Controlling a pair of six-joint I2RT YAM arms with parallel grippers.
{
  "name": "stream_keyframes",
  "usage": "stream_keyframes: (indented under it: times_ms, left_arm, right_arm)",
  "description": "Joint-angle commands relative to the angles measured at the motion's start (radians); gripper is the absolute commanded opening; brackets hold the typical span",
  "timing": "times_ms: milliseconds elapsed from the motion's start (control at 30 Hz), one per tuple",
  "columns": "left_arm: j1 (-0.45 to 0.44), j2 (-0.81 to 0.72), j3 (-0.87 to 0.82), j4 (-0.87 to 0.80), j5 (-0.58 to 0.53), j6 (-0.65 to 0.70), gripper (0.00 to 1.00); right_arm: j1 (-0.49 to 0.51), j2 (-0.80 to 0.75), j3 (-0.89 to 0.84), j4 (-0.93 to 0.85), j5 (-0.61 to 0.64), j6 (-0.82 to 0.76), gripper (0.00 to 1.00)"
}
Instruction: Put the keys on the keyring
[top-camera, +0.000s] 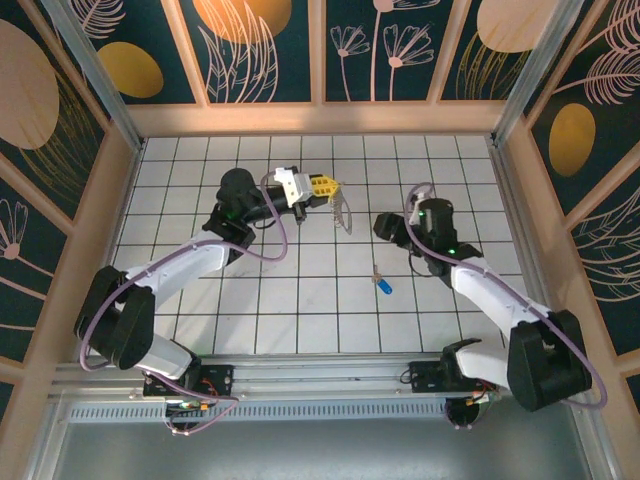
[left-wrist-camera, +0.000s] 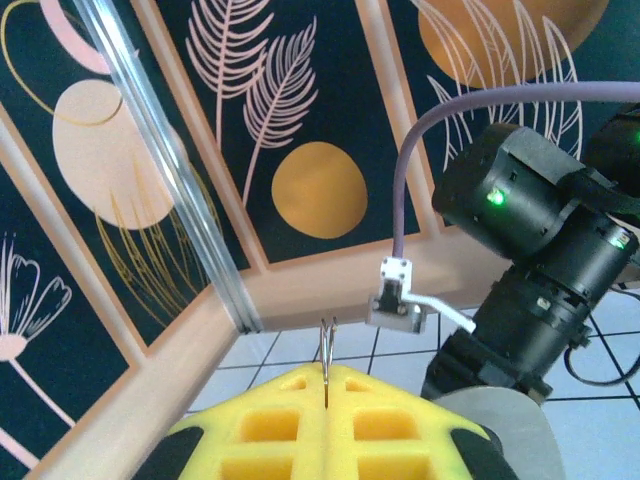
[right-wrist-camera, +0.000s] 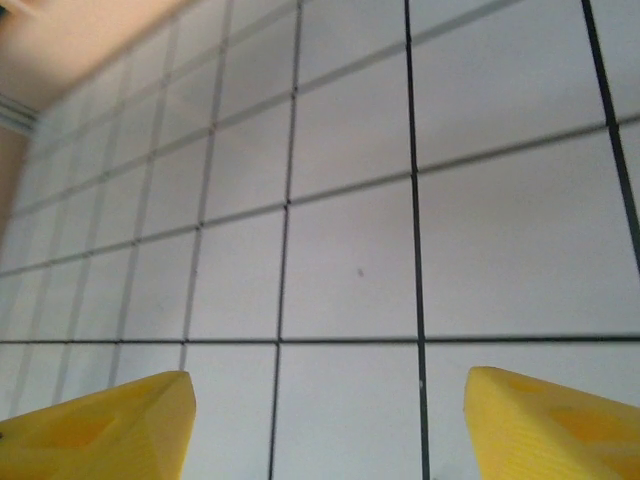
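In the top view my left gripper (top-camera: 326, 187) is held above the far middle of the table, its yellow fingers (left-wrist-camera: 300, 420) shut on the keyring (top-camera: 343, 211). The silvery loop hangs out to the right of the fingers. In the left wrist view the keyring (left-wrist-camera: 327, 350) shows edge-on as thin wire pinched between the pads. The key (top-camera: 382, 282), small with a blue head, lies flat on the tiles in front of my right gripper (top-camera: 386, 227). My right gripper (right-wrist-camera: 330, 400) is open over bare tiles, nothing between its fingers.
The white tiled table (top-camera: 300, 300) is fenced by wooden walls (top-camera: 320, 118) with metal corner posts. The right arm's dark wrist (left-wrist-camera: 540, 250) shows close by in the left wrist view. Both arm bases stand at the near edge.
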Motion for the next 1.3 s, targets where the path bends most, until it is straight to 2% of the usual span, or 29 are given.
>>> stream_keyframes:
  times_ms: [0, 333, 733, 1033, 1267]
  left_arm:
    - [-0.006, -0.045, -0.038, 0.032, -0.030, -0.001, 0.00]
    - [-0.006, -0.105, -0.099, 0.043, -0.059, -0.014, 0.00]
    - [-0.006, -0.129, -0.120, 0.048, -0.065, -0.027, 0.00]
    - [-0.006, -0.142, -0.126, 0.047, -0.066, -0.033, 0.00]
    - [-0.006, -0.146, -0.123, 0.042, -0.065, -0.037, 0.00]
  right_arm:
    - [0.058, 0.052, 0.028, -0.115, 0.171, 0.025, 0.69]
    - [0.231, 0.192, 0.042, -0.215, 0.364, 0.108, 0.52]
    - [0.338, 0.232, 0.045, -0.283, 0.432, 0.166, 0.45]
    - [0.360, 0.260, 0.046, -0.305, 0.470, 0.176, 0.40]
    - [0.360, 0.281, 0.057, -0.288, 0.470, 0.166, 0.32]
